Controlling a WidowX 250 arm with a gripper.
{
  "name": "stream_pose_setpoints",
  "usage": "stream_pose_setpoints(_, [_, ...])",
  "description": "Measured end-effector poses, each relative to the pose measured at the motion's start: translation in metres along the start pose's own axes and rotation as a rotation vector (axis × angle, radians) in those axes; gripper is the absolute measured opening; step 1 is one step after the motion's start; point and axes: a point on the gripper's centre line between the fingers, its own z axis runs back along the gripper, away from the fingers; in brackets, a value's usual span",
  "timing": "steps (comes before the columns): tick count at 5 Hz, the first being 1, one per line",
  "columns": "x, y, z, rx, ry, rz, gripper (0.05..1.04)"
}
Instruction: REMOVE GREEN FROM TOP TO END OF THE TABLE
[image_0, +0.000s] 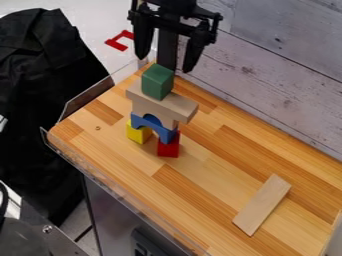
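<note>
Green, boxy block sat on a flat, tan wooden block. Above hung the black two-finger gripper, its fingers wide apart.

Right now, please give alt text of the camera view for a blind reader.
A green block tops a tower of blocks on a wooden table, with an open black gripper near it; a plank lies at lower right.

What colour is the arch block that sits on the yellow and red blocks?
The arch block is blue, best seen in the camera view.
</note>
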Motion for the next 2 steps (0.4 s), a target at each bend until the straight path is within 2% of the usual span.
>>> stream_pose_setpoints(1, [-0.001, 0.003, -0.003, -0.017, 0.023, 0.000, 1.001])
stream_pose_setpoints(2, [-0.002, 0.005, -0.014, -0.042, 0.101, -0.054, 1.001])
